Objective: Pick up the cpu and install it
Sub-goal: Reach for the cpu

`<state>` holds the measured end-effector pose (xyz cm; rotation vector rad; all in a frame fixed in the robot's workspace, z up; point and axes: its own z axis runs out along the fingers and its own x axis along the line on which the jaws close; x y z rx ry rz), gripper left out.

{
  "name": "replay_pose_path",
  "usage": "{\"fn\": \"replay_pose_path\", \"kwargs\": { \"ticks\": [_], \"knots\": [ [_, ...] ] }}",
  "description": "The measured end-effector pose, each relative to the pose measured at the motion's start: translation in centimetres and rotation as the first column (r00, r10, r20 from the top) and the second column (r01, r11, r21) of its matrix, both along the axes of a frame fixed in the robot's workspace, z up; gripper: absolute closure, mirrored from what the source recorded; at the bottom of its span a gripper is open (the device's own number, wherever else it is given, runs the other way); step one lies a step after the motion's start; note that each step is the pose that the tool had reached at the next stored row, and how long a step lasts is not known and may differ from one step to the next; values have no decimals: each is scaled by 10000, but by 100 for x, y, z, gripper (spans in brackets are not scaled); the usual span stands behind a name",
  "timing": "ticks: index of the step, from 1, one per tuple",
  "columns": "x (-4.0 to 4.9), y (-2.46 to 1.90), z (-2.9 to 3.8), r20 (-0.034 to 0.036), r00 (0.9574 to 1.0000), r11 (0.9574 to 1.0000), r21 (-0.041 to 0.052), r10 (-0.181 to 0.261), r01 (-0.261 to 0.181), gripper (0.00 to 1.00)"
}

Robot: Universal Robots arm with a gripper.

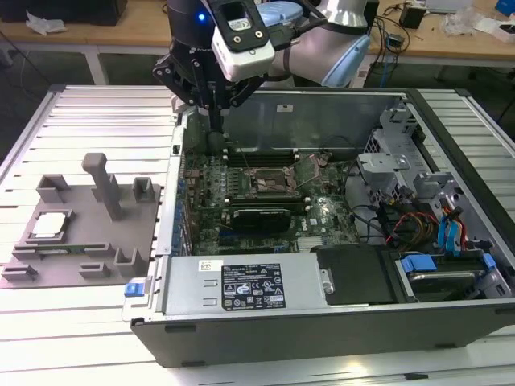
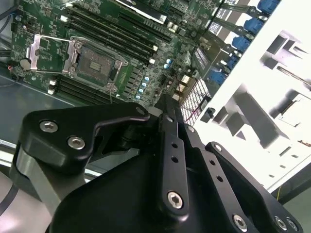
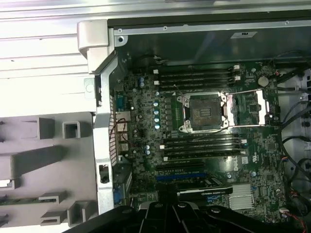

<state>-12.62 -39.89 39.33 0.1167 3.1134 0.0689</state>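
The cpu point(image 1: 50, 225), a small pale silver square, lies in a recess of the grey fixture plate point(image 1: 88, 249) at the exterior view's left, outside the case. My gripper point(image 1: 216, 131) hangs over the back corner of the open computer case, above the motherboard's edge and well away from the cpu. Its black fingers point(image 2: 167, 114) are pressed together with nothing between them. The cpu socket point(image 1: 269, 183) stands empty with its metal frame flipped open, also seen in both wrist views as the socket point(image 2: 99, 60) and the socket point(image 3: 206, 110).
The case wall point(image 3: 104, 121) separates the fixture plate point(image 3: 48, 160) from the motherboard. Memory sticks point(image 3: 201, 145) flank the socket and a black expansion card point(image 1: 261, 217) lies in front of it. An upright post point(image 1: 103, 185) rises from the plate. Drive bays and cables point(image 1: 426, 225) fill the case's right.
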Motion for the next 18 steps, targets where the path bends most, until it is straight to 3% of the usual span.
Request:
{"fn": "replay_pose_path", "kwargs": {
  "ticks": [18],
  "knots": [
    [-424,0,-3,0,10000,10000,0,1,-1,89]
  ]
}}
